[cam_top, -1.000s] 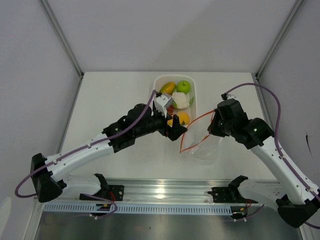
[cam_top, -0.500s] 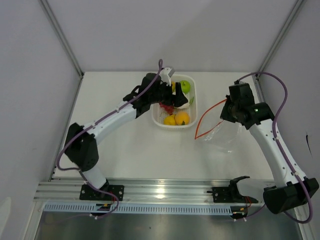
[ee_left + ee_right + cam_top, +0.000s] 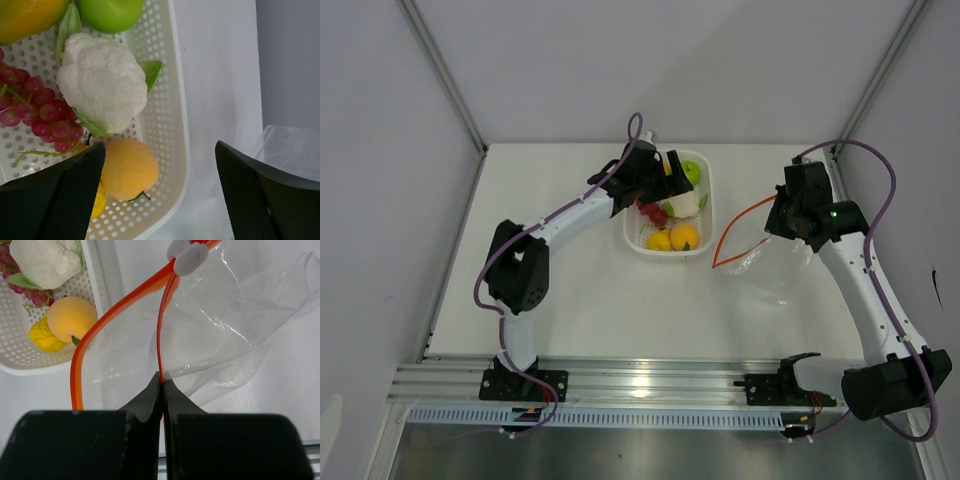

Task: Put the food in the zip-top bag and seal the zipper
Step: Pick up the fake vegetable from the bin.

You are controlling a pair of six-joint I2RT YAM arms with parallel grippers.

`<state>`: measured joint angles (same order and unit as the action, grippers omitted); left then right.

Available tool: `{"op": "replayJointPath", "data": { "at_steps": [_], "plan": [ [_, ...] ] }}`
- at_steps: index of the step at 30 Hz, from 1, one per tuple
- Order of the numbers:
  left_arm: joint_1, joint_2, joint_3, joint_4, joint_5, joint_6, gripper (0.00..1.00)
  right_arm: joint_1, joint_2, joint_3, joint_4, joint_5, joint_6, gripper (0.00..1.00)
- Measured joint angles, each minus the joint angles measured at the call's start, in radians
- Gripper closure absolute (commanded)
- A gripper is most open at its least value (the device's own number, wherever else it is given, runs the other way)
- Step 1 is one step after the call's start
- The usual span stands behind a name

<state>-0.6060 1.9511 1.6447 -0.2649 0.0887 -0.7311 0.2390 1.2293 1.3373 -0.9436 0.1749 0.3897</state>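
1. zip-top bag [image 3: 767,268] lies on the table [image 3: 560,280] to the right of the white basket [image 3: 710,212], apart from it; one end is lifted at the right gripper [image 3: 782,215], the clear body sags toward the near right.
2. zipper [image 3: 738,228] has its long axis on a diagonal in the top view, from the far right at the gripper down to the near left; the mouth gapes toward the basket; the two orange-red lips are parted, one bowing out on the basket side; a pale slider [image 3: 187,257] sits where the lips meet.
3. right gripper: fingers pressed together, no gap, pinching one lip of the zipper with the film just behind it; the other lip hangs free beside it.
4. left gripper [image 3: 157,200]: spread wide, holding nothing; poised over the basket; whether its left finger [image 3: 65,195] brushes the fruit below is hard to tell from this angle.
5. the food all sits in the basket: green apple [image 3: 110,12] and mango [image 3: 27,17] at the far end; cauliflower [image 3: 102,82] mid-basket; red grape bunch [image 3: 40,115] touching its left side; orange fruit [image 3: 129,170] at the near end, with a yellow fruit [image 3: 45,335] touching it.
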Motion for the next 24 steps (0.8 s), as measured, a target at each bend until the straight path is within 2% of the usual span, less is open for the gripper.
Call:
{"op": "replayJointPath", "data": {
  "at_steps": [6, 13, 24],
  "plan": [
    [0.011, 0.045, -0.002, 0.004, -0.027, -0.152, 0.12, -0.034, -0.041, -0.008, 0.008, -0.009, -0.013, 1.0],
    [0.024, 0.048, -0.083, 0.039, -0.095, -0.33, 0.16, -0.049, -0.062, -0.009, 0.019, -0.035, -0.018, 1.0],
    [0.025, 0.116, -0.064, 0.052, -0.149, -0.531, 0.18, -0.051, -0.072, -0.013, 0.033, -0.051, -0.018, 1.0]
  ]
}}
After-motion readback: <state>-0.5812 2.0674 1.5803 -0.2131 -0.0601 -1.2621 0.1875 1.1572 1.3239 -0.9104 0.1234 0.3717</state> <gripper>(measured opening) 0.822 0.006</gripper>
